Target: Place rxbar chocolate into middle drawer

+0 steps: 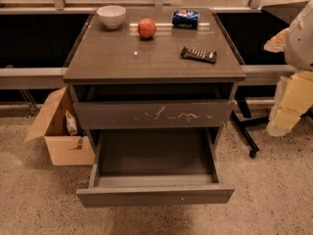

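Observation:
The rxbar chocolate (198,55), a flat dark bar with pale lettering, lies on the right side of the cabinet top (112,58). The middle drawer (155,195) is pulled out wide and low, with a plain grey front; its inside holds nothing I can see. Above it is the drawer front with white scratch marks (154,114), slightly out. My arm with the gripper (288,106) hangs at the right edge of the view, beside the cabinet and well apart from the bar and the drawer.
A white bowl (111,16), a red-orange round fruit (146,28) and a blue soda can (185,19) on its side stand at the back of the top. An open cardboard box (61,131) sits on the floor at left. A black wheeled stand leg (247,136) is at right.

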`<state>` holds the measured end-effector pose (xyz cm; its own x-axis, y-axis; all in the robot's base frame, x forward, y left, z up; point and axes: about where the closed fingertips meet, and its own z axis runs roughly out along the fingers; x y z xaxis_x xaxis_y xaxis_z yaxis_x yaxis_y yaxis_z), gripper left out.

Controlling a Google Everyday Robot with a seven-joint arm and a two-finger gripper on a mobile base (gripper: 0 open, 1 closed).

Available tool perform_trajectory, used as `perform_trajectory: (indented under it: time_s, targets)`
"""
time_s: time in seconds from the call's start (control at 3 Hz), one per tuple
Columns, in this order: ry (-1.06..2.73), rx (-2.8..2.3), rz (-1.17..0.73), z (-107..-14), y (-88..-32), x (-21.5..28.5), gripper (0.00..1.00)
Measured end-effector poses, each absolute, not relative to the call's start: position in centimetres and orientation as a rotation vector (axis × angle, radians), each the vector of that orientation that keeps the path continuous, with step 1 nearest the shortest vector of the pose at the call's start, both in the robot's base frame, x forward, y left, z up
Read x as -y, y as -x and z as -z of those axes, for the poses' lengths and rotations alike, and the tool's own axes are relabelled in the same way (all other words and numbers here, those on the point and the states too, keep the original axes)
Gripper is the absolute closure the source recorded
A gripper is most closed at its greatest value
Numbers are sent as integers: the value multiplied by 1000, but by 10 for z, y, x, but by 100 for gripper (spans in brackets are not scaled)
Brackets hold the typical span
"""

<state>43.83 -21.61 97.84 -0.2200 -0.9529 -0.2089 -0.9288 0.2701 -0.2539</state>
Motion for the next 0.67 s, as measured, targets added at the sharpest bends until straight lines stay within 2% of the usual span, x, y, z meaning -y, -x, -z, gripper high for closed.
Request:
perform_trajectory:
  time_s: [0.33, 0.67]
  targets:
    - [1720, -2226, 106, -978, -438, 216, 16]
    - [1720, -2226, 106, -978, -438, 216, 16]
